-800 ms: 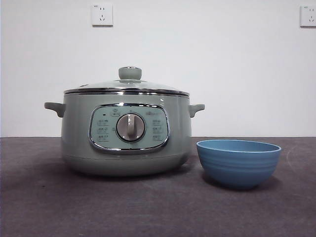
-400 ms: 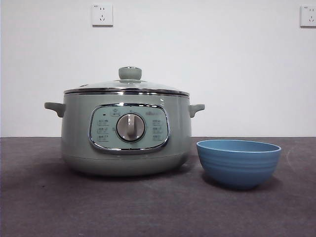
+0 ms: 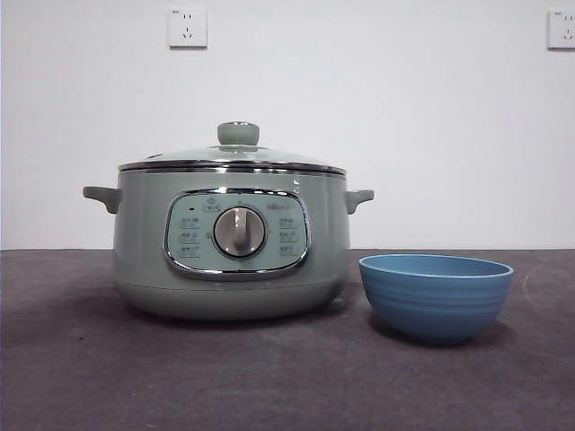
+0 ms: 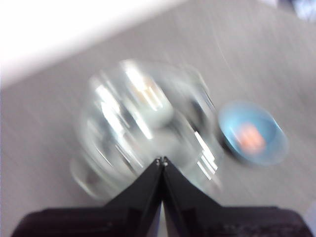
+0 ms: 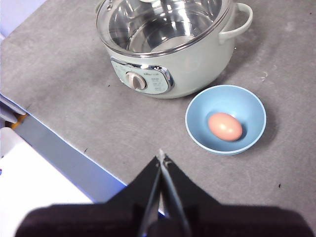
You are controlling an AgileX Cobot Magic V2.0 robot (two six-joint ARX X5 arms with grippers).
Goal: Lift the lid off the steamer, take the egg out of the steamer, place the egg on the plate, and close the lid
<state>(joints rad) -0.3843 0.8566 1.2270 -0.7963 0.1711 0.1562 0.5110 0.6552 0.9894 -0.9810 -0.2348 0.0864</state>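
Observation:
The sage-green steamer stands left of centre on the dark table, its glass lid seated on the rim. To its right sits the blue plate. From above, the right wrist view shows the brownish egg lying inside the plate, with the lid closed on the steamer. My right gripper hovers high over the table's front edge, shut and empty. Blur fills the left wrist view, where my left gripper hangs shut above the lid, with the plate and egg beside it.
Two wall sockets sit on the white wall behind. The table's front edge runs under my right gripper, with a white surface beyond it.
The front view has shifted a couple of pixels; the steamer, lid and plate stay where they were.

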